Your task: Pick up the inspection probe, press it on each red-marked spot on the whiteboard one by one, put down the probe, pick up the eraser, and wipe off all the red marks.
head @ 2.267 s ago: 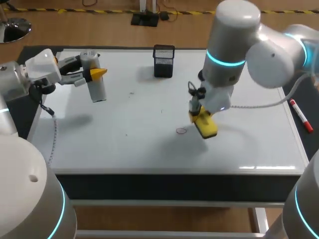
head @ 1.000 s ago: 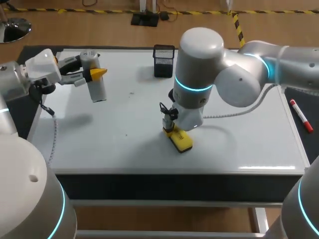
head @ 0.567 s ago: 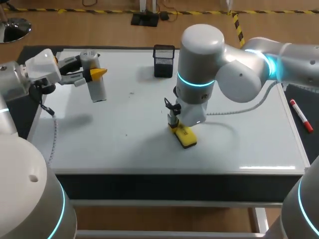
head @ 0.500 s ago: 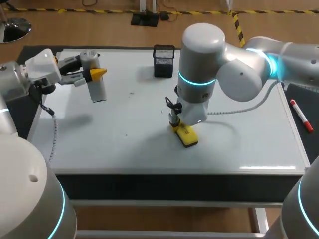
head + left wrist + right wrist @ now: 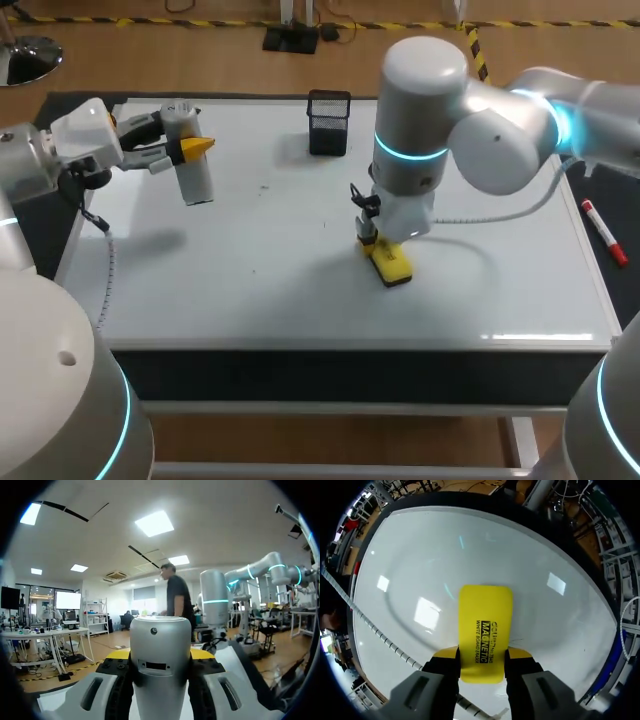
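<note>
While the right gripper (image 5: 484,655) pinches the eraser (image 5: 485,625) flat on the whiteboard (image 5: 200,250), the nearest faint mark (image 5: 324,222) lies on its left.

The yellow rectangular eraser (image 5: 485,625) bears a black band with yellow lettering. The glossy white whiteboard (image 5: 250,230) shows faint dark specks. The cylindrical metal probe (image 5: 192,175) is silver-grey. The left arm (image 5: 40,150) and right arm (image 5: 470,130) are white-grey with glowing cyan rings, the left gripper (image 5: 160,655) and right gripper (image 5: 482,653) yellow-tipped. The mesh pen holder (image 5: 329,122) at the far edge is black; the marker (image 5: 603,232) at the right edge, white and red
</note>
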